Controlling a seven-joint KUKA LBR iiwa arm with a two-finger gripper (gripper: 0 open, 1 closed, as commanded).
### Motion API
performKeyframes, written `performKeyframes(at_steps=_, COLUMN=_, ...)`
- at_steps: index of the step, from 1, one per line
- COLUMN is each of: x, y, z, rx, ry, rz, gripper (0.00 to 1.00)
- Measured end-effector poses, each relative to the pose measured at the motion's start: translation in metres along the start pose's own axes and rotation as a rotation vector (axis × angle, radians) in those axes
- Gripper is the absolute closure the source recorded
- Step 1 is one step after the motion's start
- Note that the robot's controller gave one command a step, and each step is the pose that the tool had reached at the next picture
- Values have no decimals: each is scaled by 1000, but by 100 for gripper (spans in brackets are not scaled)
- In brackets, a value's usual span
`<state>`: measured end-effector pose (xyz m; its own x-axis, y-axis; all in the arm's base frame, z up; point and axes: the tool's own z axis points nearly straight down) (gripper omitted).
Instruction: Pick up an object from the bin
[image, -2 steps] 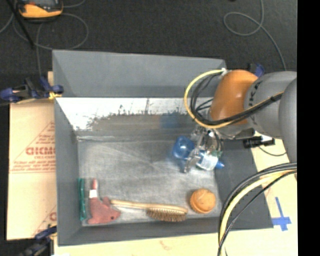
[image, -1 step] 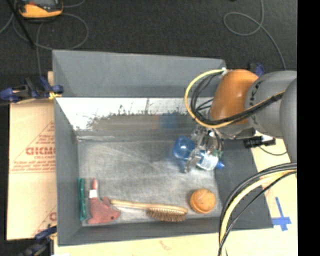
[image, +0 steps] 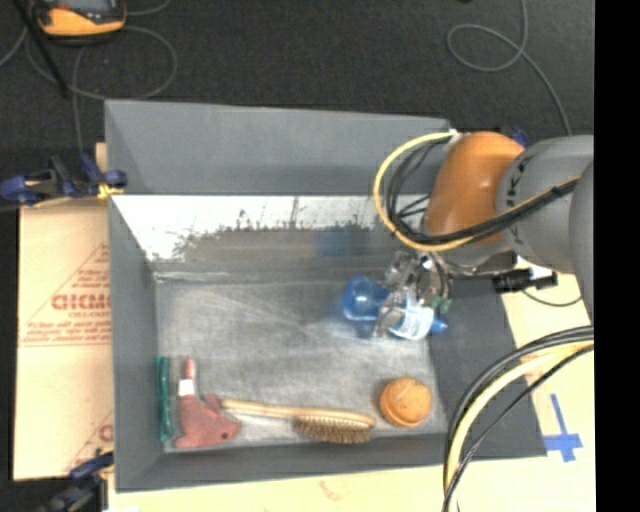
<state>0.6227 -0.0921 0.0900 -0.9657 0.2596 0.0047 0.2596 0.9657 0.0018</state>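
Note:
My gripper is low at the right back of the bin, under the orange wrist cover. Right at its fingers lies a blue rounded plastic thing with a clear, white-labelled part beside it. The fingers stand close on that clear part, but I cannot make out whether they close on it. An orange ball lies further forward on the bin floor, apart from the gripper.
Along the front wall lie a wooden hairbrush, a dark red soft piece, a green stick and a small red-and-white tube. The arm and its cables hang over the bin's right side.

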Motion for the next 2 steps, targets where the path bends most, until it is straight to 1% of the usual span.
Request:
performKeyframes(at_steps=1, x=0, y=-1, z=-23, rx=1, ry=-1, rz=0, gripper=100)
performKeyframes(at_steps=2, x=-2, y=-1, z=-49, rx=0, ry=-10, rz=-1, gripper=100)
